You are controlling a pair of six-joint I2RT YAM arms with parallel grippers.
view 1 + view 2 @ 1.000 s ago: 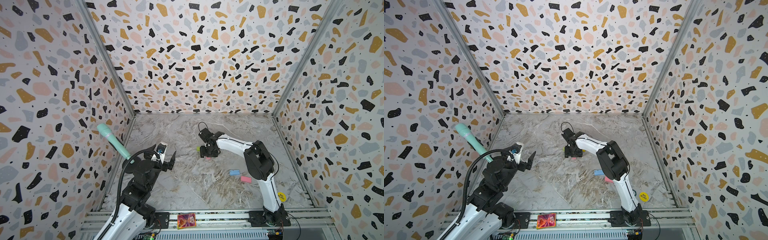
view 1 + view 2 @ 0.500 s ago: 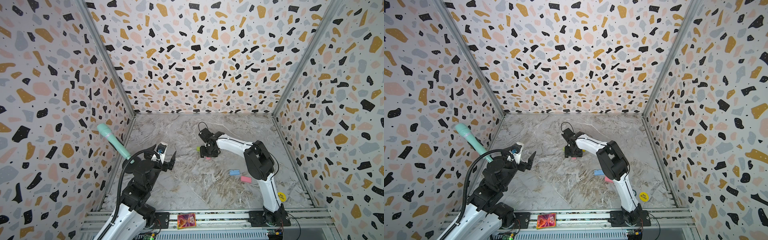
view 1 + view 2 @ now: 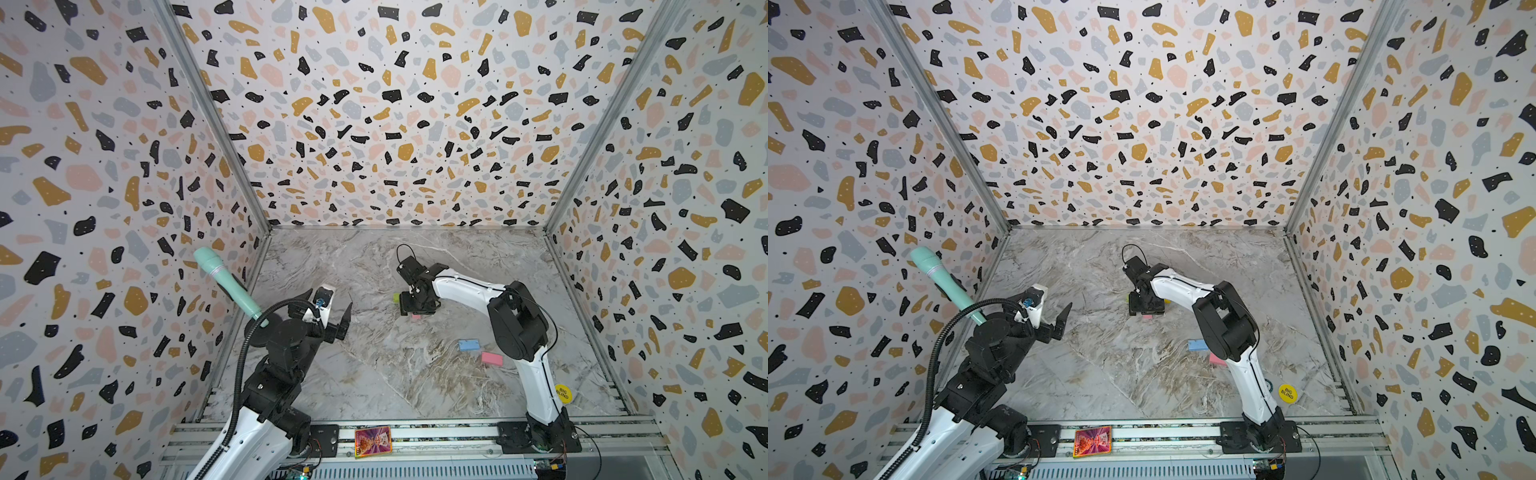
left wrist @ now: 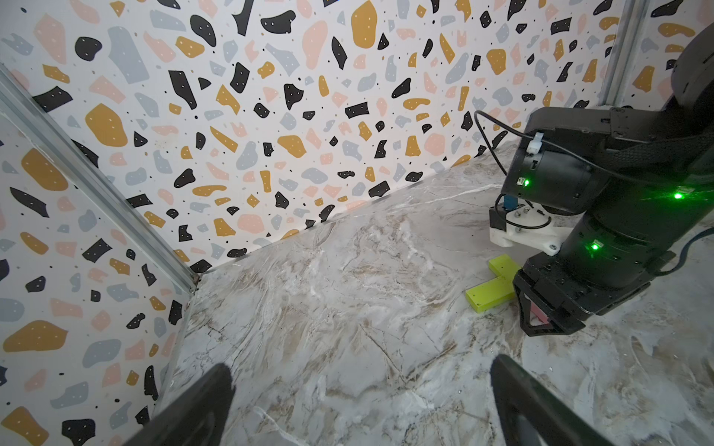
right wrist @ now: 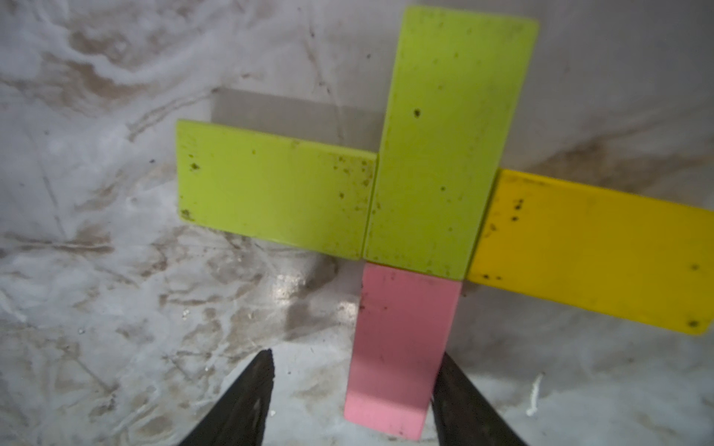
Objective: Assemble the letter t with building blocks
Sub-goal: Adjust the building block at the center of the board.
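Pink brick [image 5: 402,340] lies between the parted jaws of our right gripper [image 5: 355,353], butted against the green stem brick [image 5: 452,143]; our left gripper [image 4: 361,365] hangs open, well apart.

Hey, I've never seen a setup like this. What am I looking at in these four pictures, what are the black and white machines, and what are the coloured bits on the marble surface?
These are two small robot arms, bolted to a rail at the edge of a marble-patterned table. Two pictures come from a twin camera overhead. The other two come from a camera on each arm's wrist.

The left gripper is open and empty. The right gripper is down at the table with its jaws open on either side of a pink brick.

That brick meets the end of a lime green brick. A second lime green brick and a yellow brick flank it, forming an unfinished letter t.

A light blue brick and a second pink brick lie loose nearer the right arm's base. A yellow disc marked BIG BLIND lies there too.
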